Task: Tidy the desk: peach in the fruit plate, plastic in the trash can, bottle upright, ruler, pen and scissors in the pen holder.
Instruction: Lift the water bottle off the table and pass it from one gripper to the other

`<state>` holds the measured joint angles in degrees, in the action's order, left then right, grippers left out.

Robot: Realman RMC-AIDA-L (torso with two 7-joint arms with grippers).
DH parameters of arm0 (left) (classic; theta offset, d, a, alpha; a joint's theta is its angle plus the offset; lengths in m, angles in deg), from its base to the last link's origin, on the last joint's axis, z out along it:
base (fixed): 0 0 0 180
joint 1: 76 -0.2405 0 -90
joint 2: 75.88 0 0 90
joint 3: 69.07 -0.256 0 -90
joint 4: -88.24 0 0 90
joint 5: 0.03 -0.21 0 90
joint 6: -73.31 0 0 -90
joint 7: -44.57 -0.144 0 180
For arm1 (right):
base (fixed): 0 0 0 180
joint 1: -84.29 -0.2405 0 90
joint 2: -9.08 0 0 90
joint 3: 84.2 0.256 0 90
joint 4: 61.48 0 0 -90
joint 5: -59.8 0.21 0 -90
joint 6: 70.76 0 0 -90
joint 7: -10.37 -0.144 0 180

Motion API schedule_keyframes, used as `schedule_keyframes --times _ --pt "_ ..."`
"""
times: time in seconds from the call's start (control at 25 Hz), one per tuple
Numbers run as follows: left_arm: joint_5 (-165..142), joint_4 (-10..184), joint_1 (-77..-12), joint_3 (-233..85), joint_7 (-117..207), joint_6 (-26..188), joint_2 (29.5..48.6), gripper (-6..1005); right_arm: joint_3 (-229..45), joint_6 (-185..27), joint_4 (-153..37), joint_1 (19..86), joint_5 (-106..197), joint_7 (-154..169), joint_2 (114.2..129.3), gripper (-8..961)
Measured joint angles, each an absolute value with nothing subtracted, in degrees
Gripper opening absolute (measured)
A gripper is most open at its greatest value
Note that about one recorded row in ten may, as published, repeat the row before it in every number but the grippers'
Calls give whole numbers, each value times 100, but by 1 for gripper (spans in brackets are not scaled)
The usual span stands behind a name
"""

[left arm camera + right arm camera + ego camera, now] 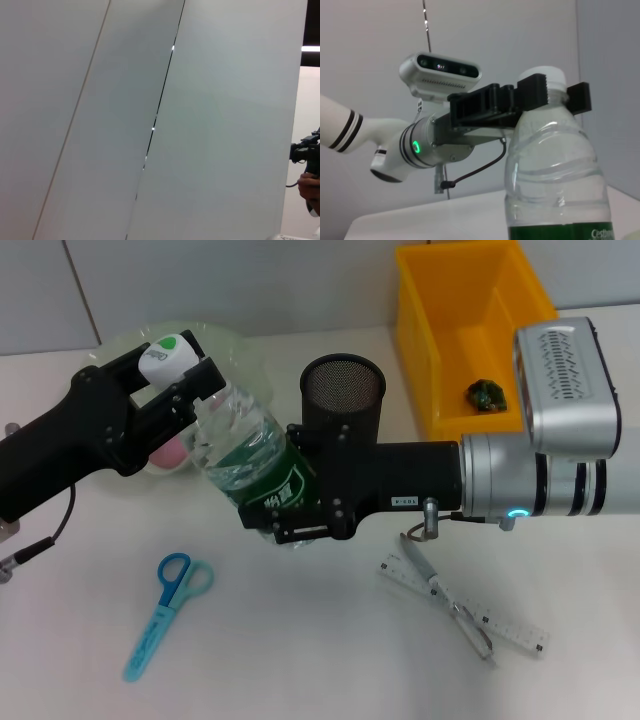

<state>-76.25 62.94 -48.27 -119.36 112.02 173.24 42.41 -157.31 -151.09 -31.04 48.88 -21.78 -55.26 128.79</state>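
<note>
step: standing the bottle (250, 465) upright | left gripper (172, 368) pinches its cap – right gripper (300, 525) clamps its base | next: lower onto desk (300, 660) – then release

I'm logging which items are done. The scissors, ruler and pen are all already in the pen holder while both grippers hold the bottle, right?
Not right: the head view shows the scissors, ruler and pen lying on the desk, outside the pen holder. Left gripper and right gripper do hold the bottle.

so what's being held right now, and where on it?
The bottle: left gripper clamps its cap end, right gripper grips the labelled lower body.
</note>
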Motion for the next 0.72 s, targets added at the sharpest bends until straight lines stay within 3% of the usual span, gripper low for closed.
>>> schedule_keyframes --times 0.72 --pt "-7642 6294 -4850 -11927 11166 17398 4236 442 -15797 -15204 -3195 4966 -2014 -5263 12870 828"
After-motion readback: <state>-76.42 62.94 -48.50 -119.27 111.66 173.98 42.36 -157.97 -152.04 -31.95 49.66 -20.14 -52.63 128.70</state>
